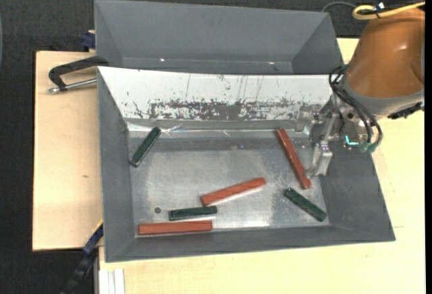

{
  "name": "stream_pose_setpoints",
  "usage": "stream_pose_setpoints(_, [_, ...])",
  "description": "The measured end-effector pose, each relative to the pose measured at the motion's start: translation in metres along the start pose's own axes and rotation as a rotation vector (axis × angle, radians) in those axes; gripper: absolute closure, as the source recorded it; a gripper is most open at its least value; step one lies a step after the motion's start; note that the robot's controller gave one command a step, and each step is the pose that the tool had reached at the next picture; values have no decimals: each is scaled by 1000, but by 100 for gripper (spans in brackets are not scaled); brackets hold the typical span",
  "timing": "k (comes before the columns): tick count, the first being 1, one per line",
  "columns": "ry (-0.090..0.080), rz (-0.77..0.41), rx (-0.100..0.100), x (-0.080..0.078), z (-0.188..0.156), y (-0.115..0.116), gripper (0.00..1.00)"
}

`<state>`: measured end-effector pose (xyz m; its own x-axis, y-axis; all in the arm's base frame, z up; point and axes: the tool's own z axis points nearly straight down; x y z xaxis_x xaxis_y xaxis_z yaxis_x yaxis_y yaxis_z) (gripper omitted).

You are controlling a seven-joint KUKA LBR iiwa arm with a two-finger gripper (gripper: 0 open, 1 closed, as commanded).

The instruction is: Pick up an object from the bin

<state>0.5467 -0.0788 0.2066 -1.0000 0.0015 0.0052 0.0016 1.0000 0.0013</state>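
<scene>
Grey sheet metal, scratched and speckled along its back wall, forms the bin (202, 36), whose floor carries slim, flat, hard-edged bars, some brick-red and some dark green. The gripper (322, 158) hangs low by the right wall, just beside a slanted red bar (291, 158), with a dark green bar (304, 205) near it. Nothing shows in its grasp, and whether it is spread or closed cannot be told. The pick looks not yet made: grasping and lifting remain.
</scene>
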Motion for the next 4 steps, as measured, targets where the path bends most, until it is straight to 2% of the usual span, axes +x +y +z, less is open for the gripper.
stream_pose_setpoints(1, [-9,-2,1,-2,-5,0,0])
stream_pose_setpoints(2, [-14,-64,2,9,35,3,0])
stream_pose_setpoints(3, [-8,-17,-1,11,75,-21,0])
stream_pose_setpoints(4, [-5,133,3,21,94,-17,0])
